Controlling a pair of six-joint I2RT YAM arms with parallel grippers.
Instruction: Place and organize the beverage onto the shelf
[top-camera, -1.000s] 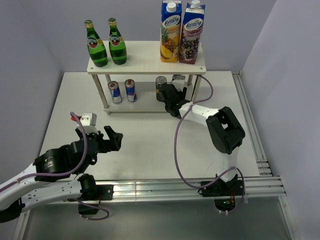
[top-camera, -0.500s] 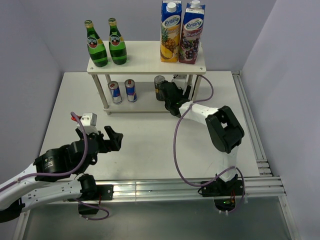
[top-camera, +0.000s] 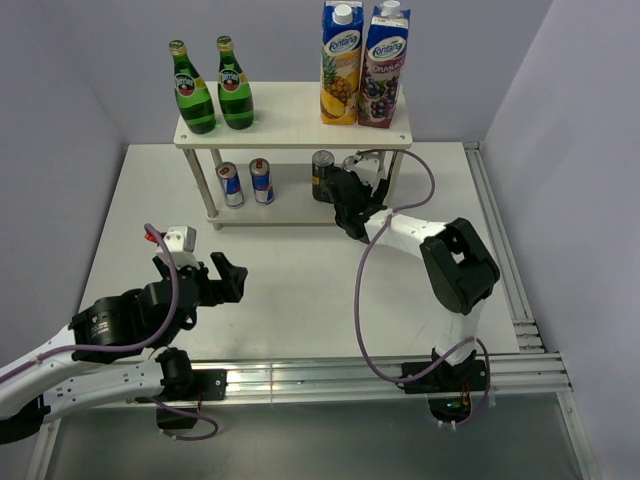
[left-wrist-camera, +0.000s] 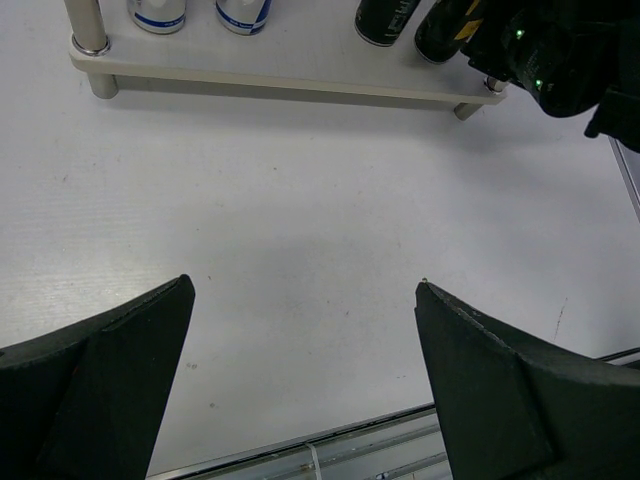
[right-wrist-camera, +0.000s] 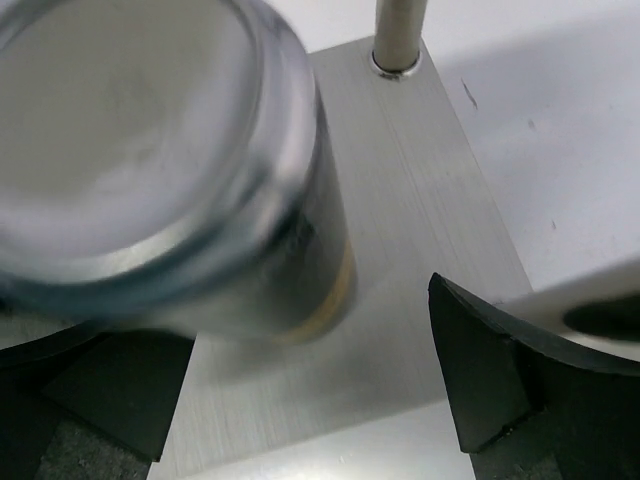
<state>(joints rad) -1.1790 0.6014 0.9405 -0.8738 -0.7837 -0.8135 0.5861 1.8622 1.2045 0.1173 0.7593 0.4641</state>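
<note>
Overhead camera looks down; both wrist cameras face the shelf (top-camera: 290, 115), the right apparently very close.

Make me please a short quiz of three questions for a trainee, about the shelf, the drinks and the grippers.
1. True or false: both green glass bottles stand on the top tier of the shelf, which also carries two juice cartons.
2. How many cans stand on the lower board? A. two B. four C. six
3. Fill in: the right gripper is open, with its fingers on either side of a ____ slim can.

Key: 1 true; 2 B (two blue-silver, two dark); 3 dark.
</note>
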